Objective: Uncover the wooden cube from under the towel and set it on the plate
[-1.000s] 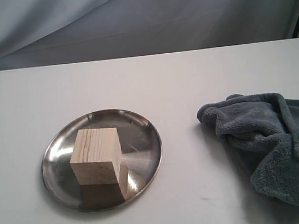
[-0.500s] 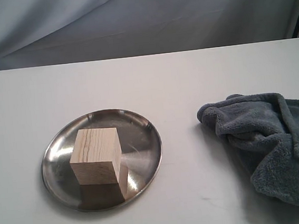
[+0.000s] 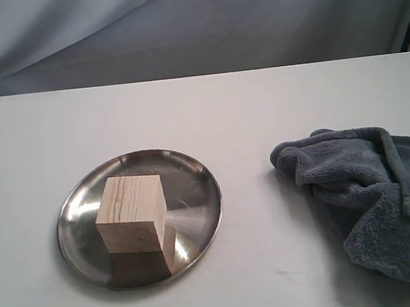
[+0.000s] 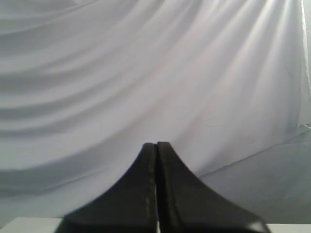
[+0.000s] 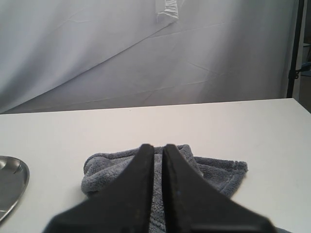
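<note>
The pale wooden cube point(image 3: 132, 211) stands uncovered on the round steel plate point(image 3: 195, 198), left of the middle of the white table. The grey-blue towel point(image 3: 367, 181) lies crumpled on the table at the right, apart from the plate. Neither gripper shows in the exterior view. In the left wrist view my left gripper point(image 4: 156, 144) is shut and empty, facing only the backdrop cloth. My right gripper point(image 5: 159, 145) has its jaws nearly together with a thin slit between them and holds nothing. It hangs above the table, short of the towel point(image 5: 214, 170); the plate's edge point(image 5: 9, 179) shows to one side.
The white table point(image 3: 258, 105) runs back to a draped grey-white backdrop point(image 3: 192, 24). A dark upright post point(image 5: 293, 48) stands at the backdrop's edge in the right wrist view.
</note>
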Robot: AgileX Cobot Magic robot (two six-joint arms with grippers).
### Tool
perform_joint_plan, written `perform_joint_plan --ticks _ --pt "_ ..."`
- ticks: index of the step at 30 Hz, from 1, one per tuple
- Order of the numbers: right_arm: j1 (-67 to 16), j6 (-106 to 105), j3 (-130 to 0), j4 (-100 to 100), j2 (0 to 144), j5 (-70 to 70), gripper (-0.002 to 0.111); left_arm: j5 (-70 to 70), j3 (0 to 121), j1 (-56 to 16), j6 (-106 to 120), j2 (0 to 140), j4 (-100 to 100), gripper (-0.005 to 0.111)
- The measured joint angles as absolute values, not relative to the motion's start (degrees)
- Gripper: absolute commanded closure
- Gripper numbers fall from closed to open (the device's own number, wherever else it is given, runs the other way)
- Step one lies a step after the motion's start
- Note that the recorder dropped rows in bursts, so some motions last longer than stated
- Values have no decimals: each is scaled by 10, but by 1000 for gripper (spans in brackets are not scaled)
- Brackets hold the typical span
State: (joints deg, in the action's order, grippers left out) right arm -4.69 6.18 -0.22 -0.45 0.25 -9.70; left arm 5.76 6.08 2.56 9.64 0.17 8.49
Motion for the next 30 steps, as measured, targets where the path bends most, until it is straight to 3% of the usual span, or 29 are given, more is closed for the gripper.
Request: perform_joint_plan --ticks 7,22,30 --pt "-47 62 -2 -5 2 -97 101 67 3 26 96 2 85 107" --pt "-47 62 -2 -5 2 -97 101 -140 3 26 96 2 59 107" --pt "-47 62 -2 -5 2 -97 101 -158 3 26 96 2 53 107"
